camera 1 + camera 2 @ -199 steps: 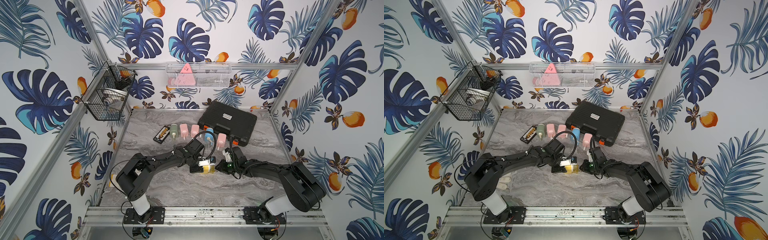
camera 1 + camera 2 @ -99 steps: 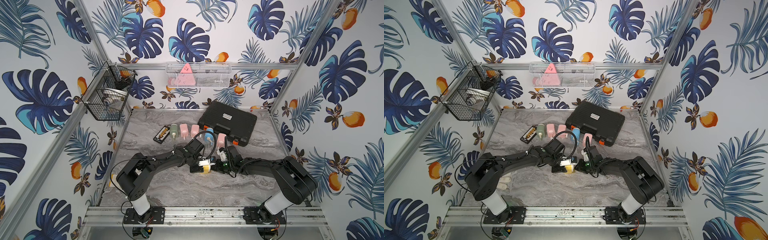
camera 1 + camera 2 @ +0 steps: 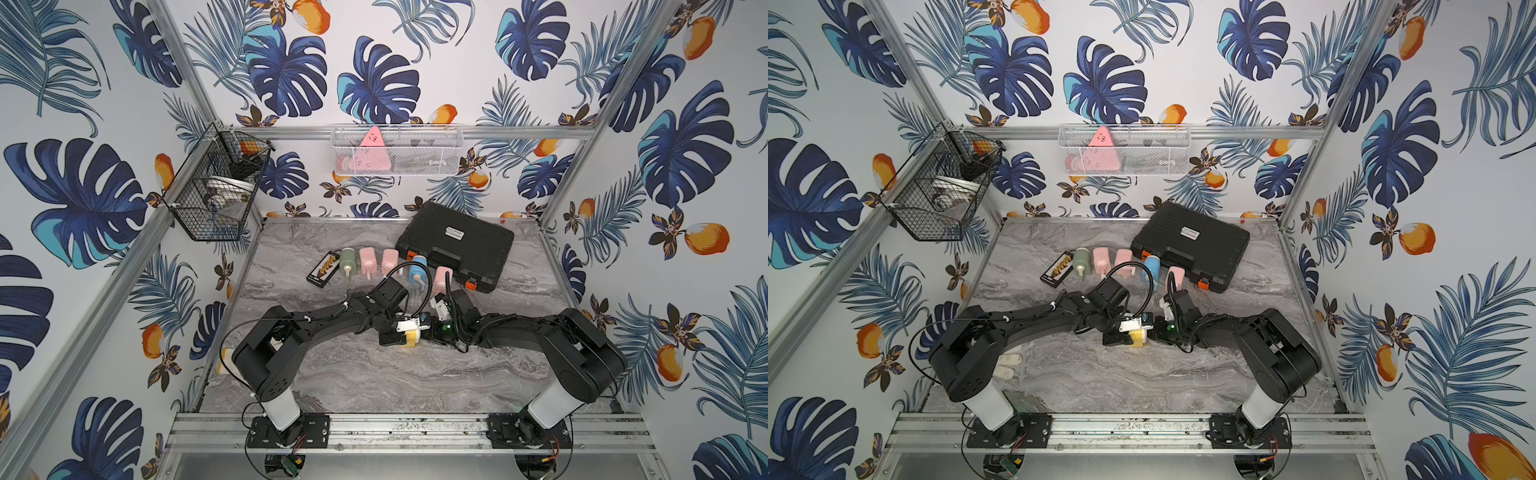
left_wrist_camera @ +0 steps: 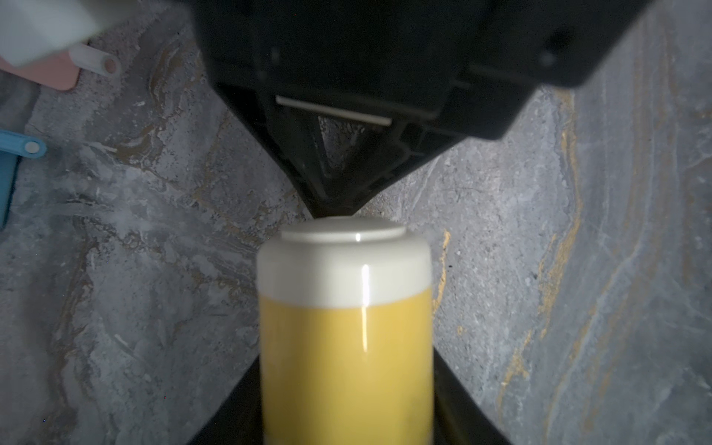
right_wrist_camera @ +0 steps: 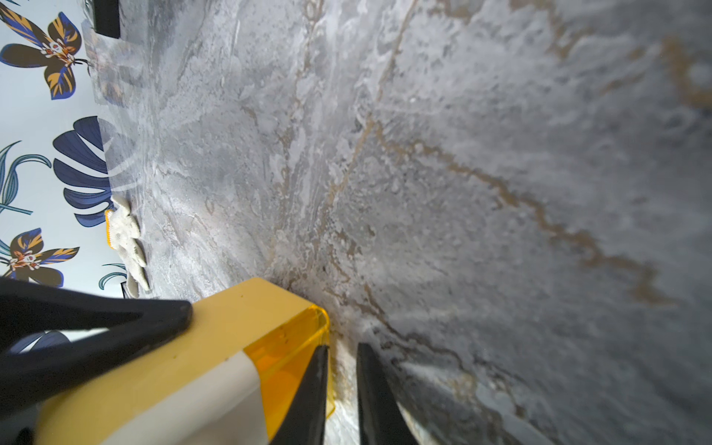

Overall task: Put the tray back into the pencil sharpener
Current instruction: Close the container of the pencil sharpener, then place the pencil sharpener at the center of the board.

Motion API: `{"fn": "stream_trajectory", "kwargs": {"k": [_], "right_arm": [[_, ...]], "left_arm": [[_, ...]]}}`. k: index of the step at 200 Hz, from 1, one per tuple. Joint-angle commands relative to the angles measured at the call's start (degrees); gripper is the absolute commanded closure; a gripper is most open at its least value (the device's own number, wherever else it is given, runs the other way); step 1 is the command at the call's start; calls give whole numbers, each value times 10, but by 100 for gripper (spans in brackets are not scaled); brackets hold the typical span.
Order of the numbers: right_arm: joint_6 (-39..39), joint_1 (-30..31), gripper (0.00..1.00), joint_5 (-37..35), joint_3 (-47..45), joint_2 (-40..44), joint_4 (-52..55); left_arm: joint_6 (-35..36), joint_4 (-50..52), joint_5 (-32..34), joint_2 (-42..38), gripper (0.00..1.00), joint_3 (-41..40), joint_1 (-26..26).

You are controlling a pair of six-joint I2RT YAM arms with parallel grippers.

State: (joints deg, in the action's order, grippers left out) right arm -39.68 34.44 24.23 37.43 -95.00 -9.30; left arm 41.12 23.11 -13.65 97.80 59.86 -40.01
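The right pincer [image 5: 343, 348] is pinched almost together on nothing, with only a slit of table [image 5: 501, 192] showing between its tips. One tip leans against the outer face of the see-through orange tray [image 5: 287, 358]. The tray sits in the end of the sharpener [image 5: 231, 323], its face about level with the yellow body. Whether it is fully seated I cannot tell. The left pincer [image 3: 399, 337] is clenched around the sharpener, which lies on its side at the table's middle. I judge the insertion nearly done. What remains is a last push, if one is needed, and letting go.
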Motion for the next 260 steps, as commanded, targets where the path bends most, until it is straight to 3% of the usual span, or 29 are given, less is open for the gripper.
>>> {"fn": "stream_trajectory", "kwargs": {"k": [1,41,76,108,131,204,260], "right_arm": [[-8,10,80,31,-1,-2,-32],[-29,-2,80,-25,-29,49,-11],[-49,-21,78,-160,-81,187,62],[-43,-24,75,-249,-102,312,132],[-37,-25,74,-275,-101,355,158],[-29,-25,73,-286,-97,375,170],[-23,-25,72,-292,-95,386,183]], "left_arm": [[8,6,30,11,57,-6,-1],[3,5,33,6,58,-8,-1],[-20,1,33,-12,64,-9,-1],[-72,-3,65,-45,77,-6,0],[-144,0,90,-69,100,6,11],[-372,10,163,-160,100,-7,118],[-495,100,216,-119,100,39,184]]}}
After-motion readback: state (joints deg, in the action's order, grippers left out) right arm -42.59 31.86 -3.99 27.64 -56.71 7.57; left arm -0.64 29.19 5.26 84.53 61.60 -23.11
